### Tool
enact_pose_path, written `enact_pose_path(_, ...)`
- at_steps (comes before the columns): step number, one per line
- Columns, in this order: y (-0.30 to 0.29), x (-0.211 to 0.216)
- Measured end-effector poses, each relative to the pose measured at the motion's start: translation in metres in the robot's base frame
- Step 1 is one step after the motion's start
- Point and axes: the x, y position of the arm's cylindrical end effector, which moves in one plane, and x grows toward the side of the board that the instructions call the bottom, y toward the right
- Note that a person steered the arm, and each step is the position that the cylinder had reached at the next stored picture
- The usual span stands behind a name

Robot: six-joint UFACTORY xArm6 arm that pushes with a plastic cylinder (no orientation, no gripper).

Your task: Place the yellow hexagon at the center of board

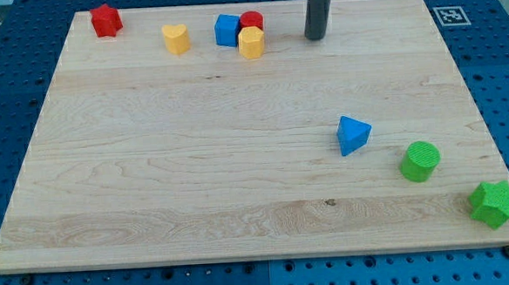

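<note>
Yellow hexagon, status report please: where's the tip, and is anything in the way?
My tip at the view's top, right of the cluster, touching nothing. Yellow hexagon uncentred, tight against blue cube and red cylinder. Board centre unobstructed.

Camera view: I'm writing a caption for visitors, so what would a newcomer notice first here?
Probably the dark rod coming down from the view's top, my tip resting on the wooden board just right of a tight cluster: blue cube, red cylinder and yellow hexagon. Next, the diagonal line at the lower right: blue triangle, green cylinder, green star.
</note>
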Motion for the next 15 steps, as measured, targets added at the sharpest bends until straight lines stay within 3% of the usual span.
enact_pose_path(2,-0.101,-0.027)
enact_pose_path(3,-0.118,-0.027)
enact_pose_path(7,-0.107,0.031)
enact_pose_path(9,-0.058,0.059)
enact_pose_path(10,-0.059,0.058)
enact_pose_path(11,-0.044,0.03)
enact_pose_path(15,-0.112,0.074)
